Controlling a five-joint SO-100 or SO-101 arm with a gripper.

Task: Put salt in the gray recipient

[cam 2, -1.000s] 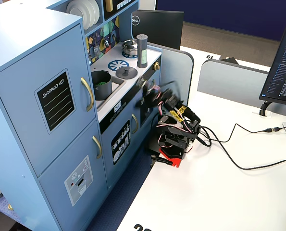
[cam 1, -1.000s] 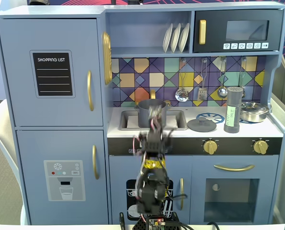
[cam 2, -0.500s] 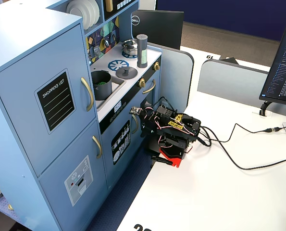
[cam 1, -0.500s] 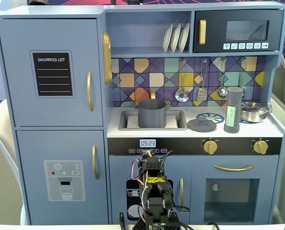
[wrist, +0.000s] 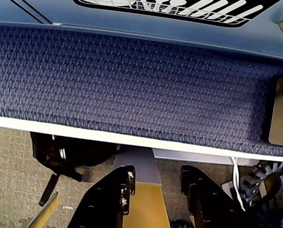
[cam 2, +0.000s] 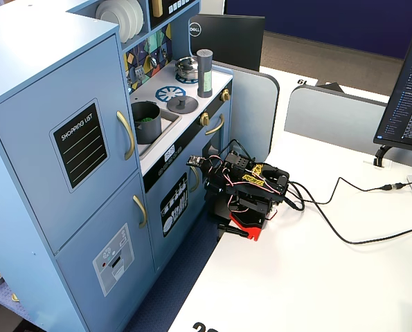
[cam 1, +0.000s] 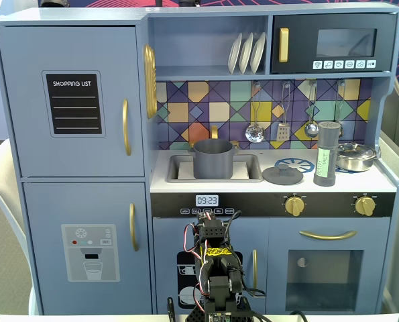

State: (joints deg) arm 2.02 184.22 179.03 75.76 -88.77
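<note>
The salt stands upright on the right of the toy kitchen counter, a tall dark shaker with a pale green label. In the sink sits the gray recipient, a matte pot holding something green. My arm is folded low on the white table in front of the kitchen. Its gripper points at the kitchen front, well below the counter and far from both. The jaws stand apart with nothing between them; the wrist view shows the kitchen's lower front, blue carpet and floor.
A flat gray lid lies between pot and salt. A shiny steel pan sits right of the salt. The drawer panel with a gold handle is close ahead of the gripper. Cables trail across the table.
One second ago the arm was blurred and raised near the counter edge; it has dropped and folded down to its low pose. Salt and pot have not moved.
</note>
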